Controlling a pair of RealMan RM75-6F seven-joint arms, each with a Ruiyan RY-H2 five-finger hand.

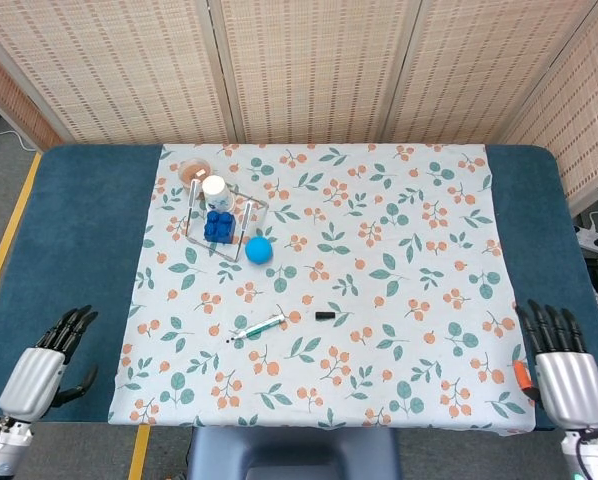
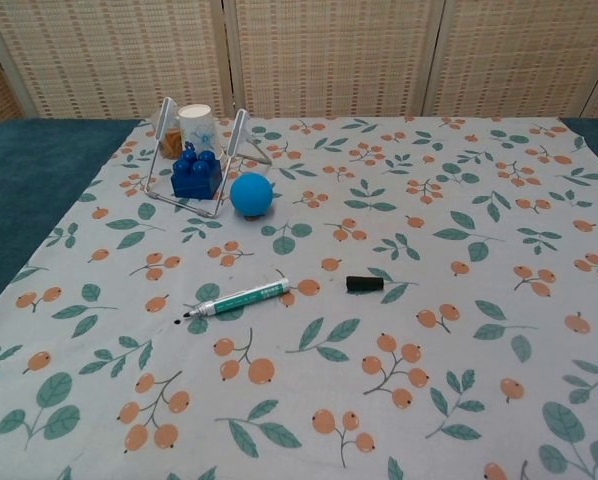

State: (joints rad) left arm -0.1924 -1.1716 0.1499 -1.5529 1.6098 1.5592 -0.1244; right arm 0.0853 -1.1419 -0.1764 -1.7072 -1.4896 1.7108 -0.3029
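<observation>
Green-barrelled uncapped marker pen [image 2: 236, 299] well back from tablecloth's [image 1: 449, 170] front edge: light, stiff, roll-prone, best pinched mid-barrel; left hand [image 1: 41, 367] and right hand [image 1: 566, 375] spread empty.

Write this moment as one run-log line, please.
left hand: open, off cloth | right hand: open, off cloth | marker: uncapped | cap: beside it

I'm seeing a blue ball [image 2: 251, 194] just beside a wire rack [image 2: 201, 150] holding blue blocks [image 2: 196, 172] — white cup [image 2: 196, 124] behind, all on the floral cloth [image 2: 459, 300] over the bench [image 1: 74, 250].
</observation>
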